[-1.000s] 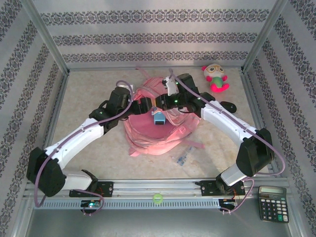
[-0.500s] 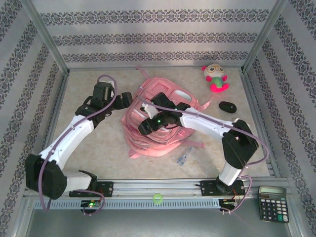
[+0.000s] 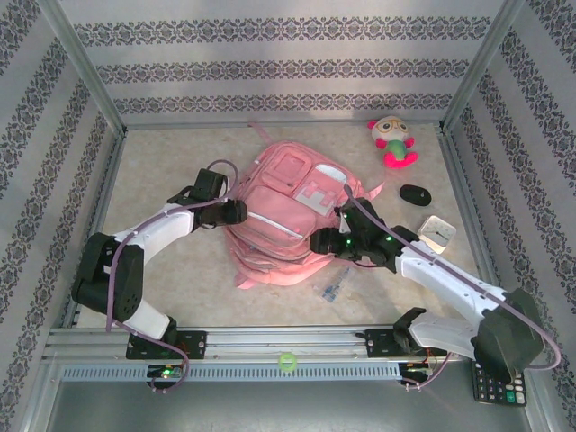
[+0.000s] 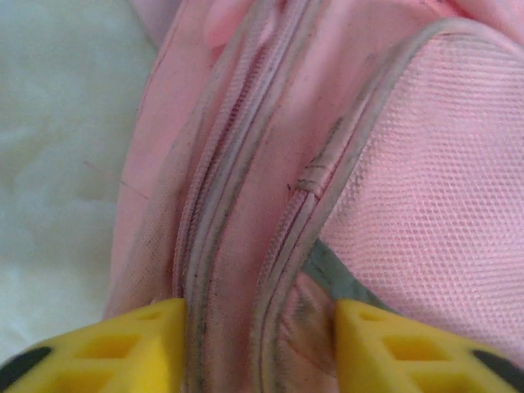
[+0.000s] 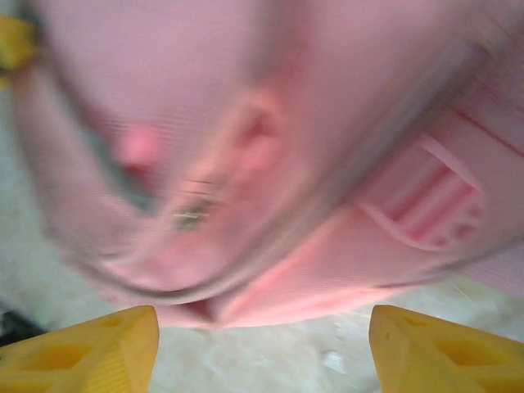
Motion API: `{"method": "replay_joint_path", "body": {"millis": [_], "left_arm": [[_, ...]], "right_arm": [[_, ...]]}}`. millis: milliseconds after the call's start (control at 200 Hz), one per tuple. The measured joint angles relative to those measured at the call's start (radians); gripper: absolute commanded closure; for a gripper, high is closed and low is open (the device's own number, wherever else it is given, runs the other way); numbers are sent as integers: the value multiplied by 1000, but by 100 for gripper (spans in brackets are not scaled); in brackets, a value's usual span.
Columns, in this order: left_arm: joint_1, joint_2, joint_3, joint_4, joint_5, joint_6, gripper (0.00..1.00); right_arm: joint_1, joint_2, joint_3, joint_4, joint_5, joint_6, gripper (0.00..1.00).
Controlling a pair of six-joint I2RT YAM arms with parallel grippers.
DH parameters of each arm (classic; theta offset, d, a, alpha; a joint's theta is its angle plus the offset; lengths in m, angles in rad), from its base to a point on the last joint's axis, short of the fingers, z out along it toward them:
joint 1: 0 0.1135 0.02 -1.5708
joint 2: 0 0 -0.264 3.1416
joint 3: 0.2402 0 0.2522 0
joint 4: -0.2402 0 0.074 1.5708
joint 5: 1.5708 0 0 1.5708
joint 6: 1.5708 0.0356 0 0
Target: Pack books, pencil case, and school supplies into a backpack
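A large pink fabric backpack [image 3: 288,207] lies front-up in the middle of the pale table [image 3: 180,288]. At its left side, the left gripper [image 4: 258,332] has narrowed its yellow fingers [image 4: 139,348] onto a zipped ridge of the fabric, pinching it from both sides. The right gripper [image 5: 262,340] hangs wide open and empty at the backpack's near-right edge. A small clear plastic packet [image 3: 332,288] lies on the table just beside it.

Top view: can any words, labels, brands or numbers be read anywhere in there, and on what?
No text can be read.
White patch on the backpack: pink marks, too small to read.
Calculator: key markings too small, and it is partly behind the right arm.
Backpack fabric in both wrist views: no lettering.
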Motion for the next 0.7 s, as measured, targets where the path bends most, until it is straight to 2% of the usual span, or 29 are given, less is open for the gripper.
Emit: {"method": "replay_joint_path", "body": {"millis": [145, 250, 335, 415, 515, 605, 699], "left_arm": [[-32, -45, -89, 71, 15, -48, 76], [-86, -122, -171, 105, -9, -106, 77], [-129, -174, -213, 101, -52, -154, 67], [-164, -229, -226, 67, -82, -174, 47], [-193, -298, -222, 26, -92, -147, 35], [-206, -343, -190, 9, -92, -67, 30], [-208, -367, -154, 18, -69, 80, 28]], "right_arm": [[-37, 97, -17, 135, -22, 42, 37], [-80, 200, -8, 222, -83, 31, 39], [-124, 291, 26, 243, -138, -5, 40], [-168, 333, 79, 256, -168, -40, 40], [-218, 331, 148, 292, -191, -69, 37], [-237, 277, 170, 315, -198, -90, 37], [-222, 158, 142, 325, -196, -84, 37]]}}
